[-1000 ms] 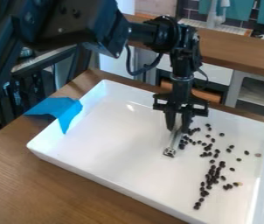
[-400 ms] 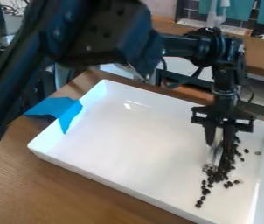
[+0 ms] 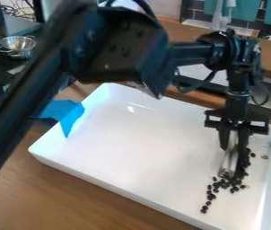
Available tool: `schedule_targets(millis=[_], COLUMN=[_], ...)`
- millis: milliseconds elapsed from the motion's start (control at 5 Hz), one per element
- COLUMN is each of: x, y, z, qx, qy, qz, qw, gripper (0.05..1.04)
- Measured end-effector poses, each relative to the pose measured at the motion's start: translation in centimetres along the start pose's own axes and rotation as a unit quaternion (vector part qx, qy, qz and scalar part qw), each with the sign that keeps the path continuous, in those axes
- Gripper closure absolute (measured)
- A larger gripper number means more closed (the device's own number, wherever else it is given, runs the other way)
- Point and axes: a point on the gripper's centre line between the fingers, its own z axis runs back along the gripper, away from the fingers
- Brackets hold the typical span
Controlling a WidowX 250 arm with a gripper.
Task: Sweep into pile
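At the right side of the white tray [image 3: 144, 148], my gripper [image 3: 233, 153] hangs down, shut on a silver metal bar [image 3: 228, 164]. The bar's lower end is on or close to the tray floor. Dark beans [image 3: 224, 183] gather around that end, with a line of them running down toward the tray's front. Others lie close behind the gripper's right finger, and single beans sit nearer the tray's right wall. The gripper and bar hide part of the cluster.
Blue tape [image 3: 67, 112] lies over the tray's left wall. A wooden counter [image 3: 185, 33] runs along the back. A metal bowl [image 3: 17, 43] stands at the upper left. The tray's raised walls surround the beans.
The gripper has moved right with the bar. Beans that were scattered near the right of the tray are now gathered closer together beside the bar.
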Motion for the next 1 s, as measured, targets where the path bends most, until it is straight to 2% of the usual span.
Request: schedule_targets(millis=[200, 400, 600, 800, 1000], x=[-0.1, -0.7, -2.8, -3.6, -3.7], y=[-1.0, -0.8, -0.5, 1.1, 3.4], z=[-0.2, -0.1, 0.4, 3.0, 5.7], qx=[-0.004, -0.01, -0.02, -0.046, -0.063], qy=[0.003, -0.004, 0.011, -0.012, -0.04], qz=[-0.005, -0.006, -0.014, -0.015, -0.006], qw=[1.0, 0.9999, 0.9996, 0.9987, 0.9972], gripper=[0.756, 0.756, 0.756, 0.756, 0.756])
